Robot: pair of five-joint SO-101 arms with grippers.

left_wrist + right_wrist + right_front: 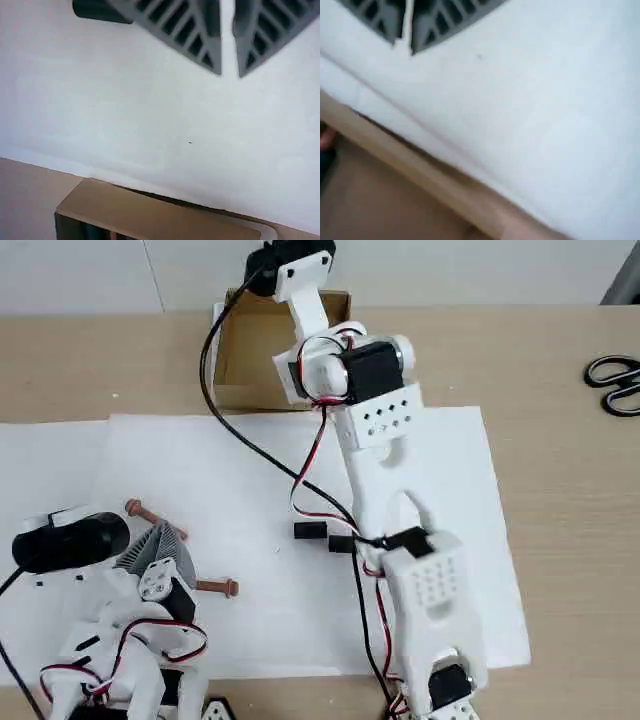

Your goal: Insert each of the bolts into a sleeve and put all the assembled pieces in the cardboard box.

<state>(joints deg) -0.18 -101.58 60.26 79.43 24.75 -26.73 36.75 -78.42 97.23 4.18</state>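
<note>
Two brown bolts lie on the white paper at the front left, one point(155, 515) just beyond my left gripper point(160, 545) and one point(216, 587) beside it. Two black sleeves point(309, 530) point(343, 543) lie mid-paper. The left gripper point(230, 74) hangs over bare paper, its fingers nearly together with nothing between them. My right arm point(380, 470) stretches across the paper to the cardboard box point(235, 350) at the back. The right gripper point(405, 45) is shut and empty, over the paper near the box wall point(420, 165). A reddish bit point(325, 137) shows at that view's edge.
Scissors point(615, 385) lie on the wooden table at the far right. A black cable point(250, 445) trails from the box area across the paper to the right arm. The box point(150, 215) stands past the paper's far edge.
</note>
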